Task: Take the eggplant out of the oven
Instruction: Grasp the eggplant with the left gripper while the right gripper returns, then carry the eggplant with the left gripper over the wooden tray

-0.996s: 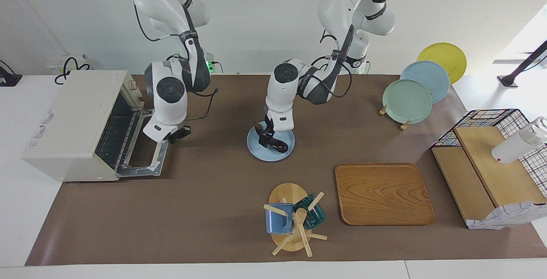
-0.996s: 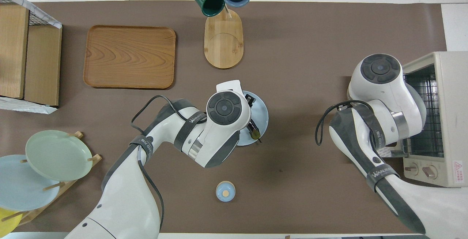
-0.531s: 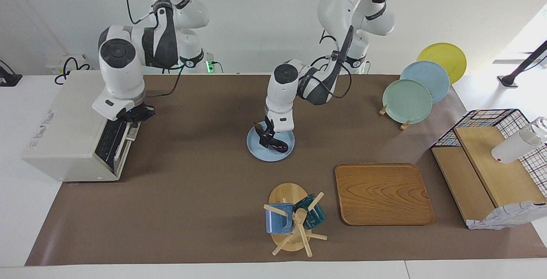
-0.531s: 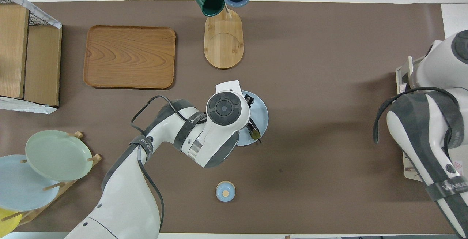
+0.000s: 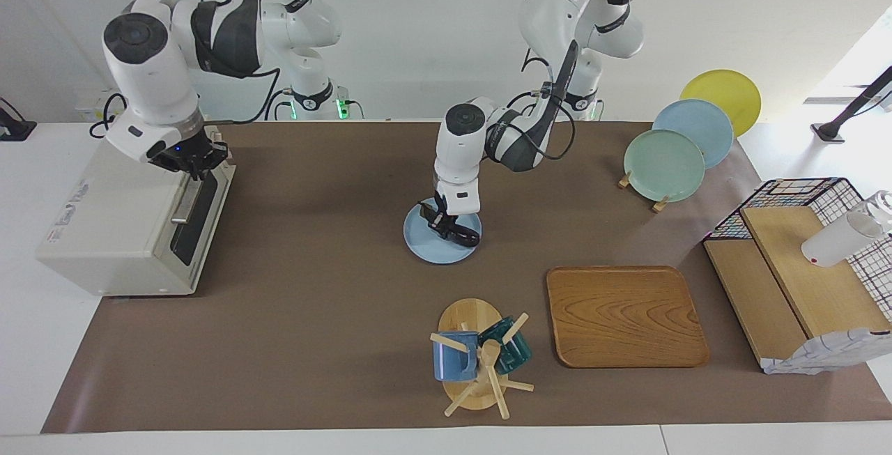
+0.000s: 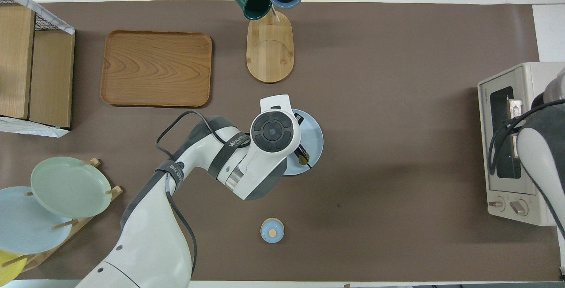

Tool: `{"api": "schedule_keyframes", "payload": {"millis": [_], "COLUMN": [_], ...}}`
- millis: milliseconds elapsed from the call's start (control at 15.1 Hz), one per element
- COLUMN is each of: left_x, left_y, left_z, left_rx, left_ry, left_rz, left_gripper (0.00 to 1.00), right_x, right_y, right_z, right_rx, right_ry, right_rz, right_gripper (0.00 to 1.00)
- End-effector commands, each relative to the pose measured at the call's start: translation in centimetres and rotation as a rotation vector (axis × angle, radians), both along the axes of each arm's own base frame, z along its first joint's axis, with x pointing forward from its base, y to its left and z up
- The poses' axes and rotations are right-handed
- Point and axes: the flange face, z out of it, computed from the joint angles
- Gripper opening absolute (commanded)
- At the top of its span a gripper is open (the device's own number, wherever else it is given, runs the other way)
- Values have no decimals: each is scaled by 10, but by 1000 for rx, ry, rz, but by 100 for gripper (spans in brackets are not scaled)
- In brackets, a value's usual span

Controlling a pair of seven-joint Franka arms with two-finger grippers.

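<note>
The dark purple eggplant point(image 5: 463, 235) lies low on a light blue plate point(image 5: 428, 246) at the table's middle. Its green stem end point(image 6: 303, 159) shows in the overhead view beside the plate's rim point(image 6: 317, 136). My left gripper point(image 5: 442, 220) is down on the plate, shut on the eggplant. The cream-white oven point(image 5: 104, 211) stands at the right arm's end of the table with its dark glass door shut. It also shows in the overhead view point(image 6: 491, 182). My right gripper point(image 5: 193, 160) is at the door's top edge, above the bar handle point(image 5: 182, 212).
A mug tree with a blue and a green mug point(image 5: 477, 357) and a wooden tray point(image 5: 624, 315) lie farther from the robots than the plate. A rack of plates point(image 5: 665, 162) and a wire basket with boards point(image 5: 801, 267) are at the left arm's end. A small blue knob point(image 6: 272, 230) lies nearer to the robots.
My right gripper swung the oven door up from fully open to shut and rose with it. My left gripper closed from wide open on the eggplant on the plate.
</note>
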Motion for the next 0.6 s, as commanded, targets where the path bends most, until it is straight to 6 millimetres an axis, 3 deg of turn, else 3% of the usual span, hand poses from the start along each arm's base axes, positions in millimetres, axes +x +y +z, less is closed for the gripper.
{"api": "schedule_keyframes", "payload": {"millis": [0,66,199,265,332,531], "left_x": [29,45,88,109,125,157], "left_y": [36,61,115,142,168,250], "left_z": [54,78,108,116,118,113], "left_rx": [27,41,66,77,80,87], "left_ry": [-50,-64,-78,-71,-64,-67], "left_rz": [-101,-178,-348,-414,-487,-687], "left_gripper": [0,0,0,0,0,0], "right_x": [1,1,-1,-1,0,0], "right_y": [5,4,2,3,3,2], "right_z": [21,18,17,17,17,17], "right_rx": [64,111,184,188,188,181], "right_ry": [-4,-6,-5,-6,-7,-14], "right_rz": [-3,-23,-57,-58,-59,-112], "right_gripper": [23,24,38,58,100,100]}}
